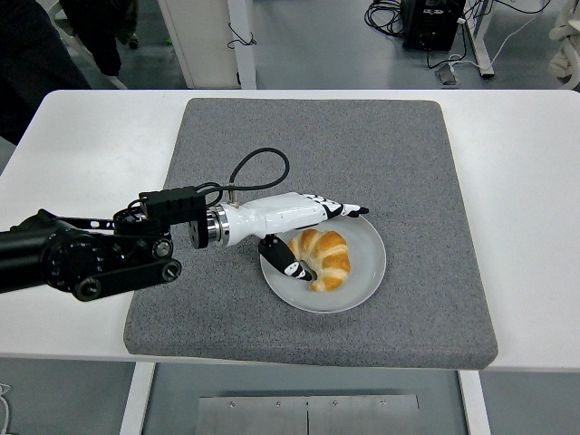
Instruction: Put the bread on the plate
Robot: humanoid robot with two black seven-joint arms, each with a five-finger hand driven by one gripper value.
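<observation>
Left robot hand [304, 227] open wide, fingers stretched above bread, thumb beside it, holding nothing. Bread [324, 256] lies on plate [367, 272], plate on grey mat [362, 145] on counter [91, 154]. Placing looks done; left: pull arm away.

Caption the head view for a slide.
Croissant lies on the white plate; the left hand hovers open beside it on the grey mat.

I work in a lab: my white table [82, 154] stands on a grey floor [317, 45] with loose cables [385, 15] and equipment [433, 23].
</observation>
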